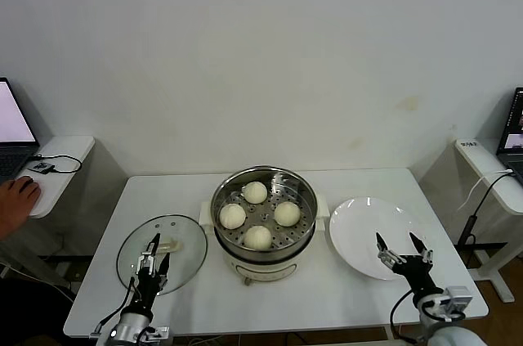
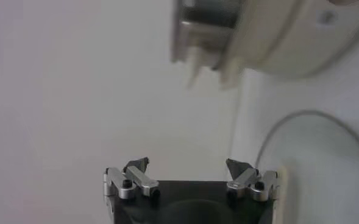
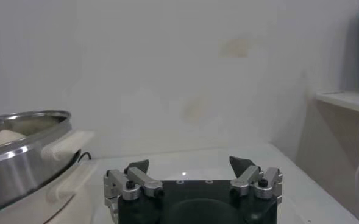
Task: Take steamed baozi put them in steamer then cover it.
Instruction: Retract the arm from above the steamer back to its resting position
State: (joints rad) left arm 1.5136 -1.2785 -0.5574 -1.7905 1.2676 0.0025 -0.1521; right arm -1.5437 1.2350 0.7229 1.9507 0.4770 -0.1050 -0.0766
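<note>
The steamer (image 1: 264, 254) stands at the table's middle with its top open. Four baozi lie on its tray: far (image 1: 255, 192), left (image 1: 233, 216), right (image 1: 287, 213) and near (image 1: 257, 237). The cover (image 1: 188, 258) lies flat on the table left of the steamer, handle (image 1: 171, 244) up. My left gripper (image 1: 154, 254) is open and empty over the cover, beside the handle. The left wrist view shows its open gripper (image 2: 187, 165), the cover's rim (image 2: 307, 112) and the steamer's base (image 2: 289, 36). My right gripper (image 1: 402, 248) is open and empty over the white plate (image 1: 359, 227). The right wrist view shows its open gripper (image 3: 190, 163) and the steamer (image 3: 21, 155).
The white plate is bare, right of the steamer. Side tables stand at left (image 1: 65, 154) and right (image 1: 490, 170), each with a laptop; a person's hand (image 1: 16, 199) rests on the left one. The table's front edge is close below both grippers.
</note>
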